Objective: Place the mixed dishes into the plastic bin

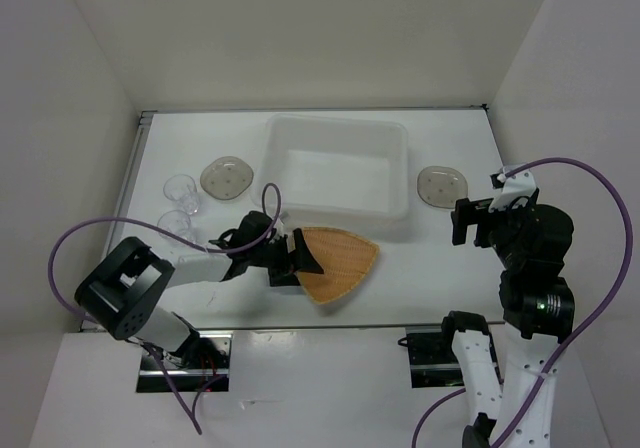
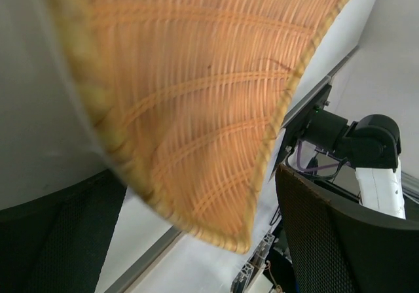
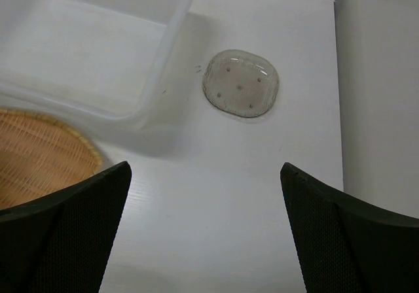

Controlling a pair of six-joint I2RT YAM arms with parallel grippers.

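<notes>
Left gripper (image 1: 293, 258) open around orange plate (image 1: 340, 261), it's tilted just in front of plastic bin (image 1: 335, 123), not in it yet; my right gripper (image 3: 204, 172) hangs wide open over counter (image 3: 262, 208) nr an oval dish (image 3: 240, 84)

A white table (image 1: 330, 308) sits enclosed by plain white walls (image 1: 300, 28) on three sides.

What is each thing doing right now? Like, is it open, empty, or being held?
plastic bin, empty.
woven plate, by the left hand, outside the bin.
left hand, open around the woven plate.
right hand, open, holding nothing.
oval dishes, flat on the table, one each side of the bin.
clear cups, upright.
</notes>
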